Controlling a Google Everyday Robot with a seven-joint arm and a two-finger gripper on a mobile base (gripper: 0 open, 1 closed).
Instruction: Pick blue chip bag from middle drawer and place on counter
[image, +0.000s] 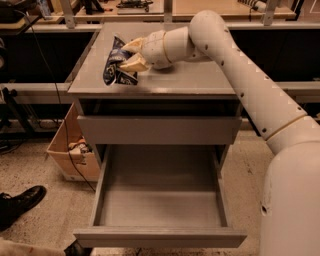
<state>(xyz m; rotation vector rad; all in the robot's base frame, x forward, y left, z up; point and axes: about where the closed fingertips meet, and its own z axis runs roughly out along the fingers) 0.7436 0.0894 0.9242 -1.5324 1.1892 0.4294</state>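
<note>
Grey tabletop (190, 80) of the drawer cabinet, carrying a single bag on its left part.

The tabletop is a smooth flat grey slab with a thin pale front edge, and most of its surface from the centre out to 3 o'clock is bare. The blue chip bag (114, 67), dark navy with white lettering, sits toward 9 o'clock near the left edge. Its lower end touches the slab and its upper end tilts up toward 12 o'clock. The gripper (123, 56) comes in from 3 o'clock, low over the slab, its two tan fingers closed on the bag's right side.
</note>
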